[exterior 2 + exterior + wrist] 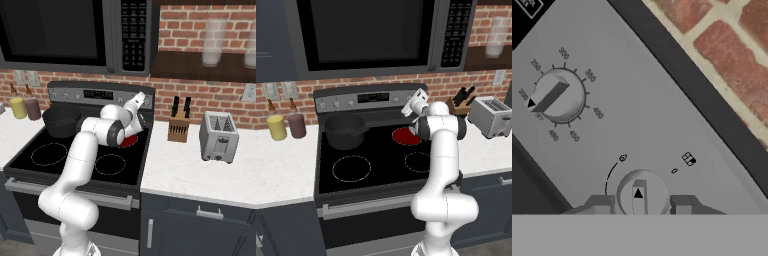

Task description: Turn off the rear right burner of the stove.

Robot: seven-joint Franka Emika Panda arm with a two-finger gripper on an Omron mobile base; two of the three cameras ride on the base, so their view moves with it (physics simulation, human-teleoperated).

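The rear right burner glows solid red on the black glass of the stove. My gripper is up at the right end of the grey back panel. In the hand view a small round knob with a black pointer sits between my two fingertips, which press against its left and right sides. My forearm covers part of the red disc in both base views.
A dark pot stands on the rear left zone. A larger oven dial sits up and left of the held knob. The knife block and toaster stand on the right counter, the microwave overhead.
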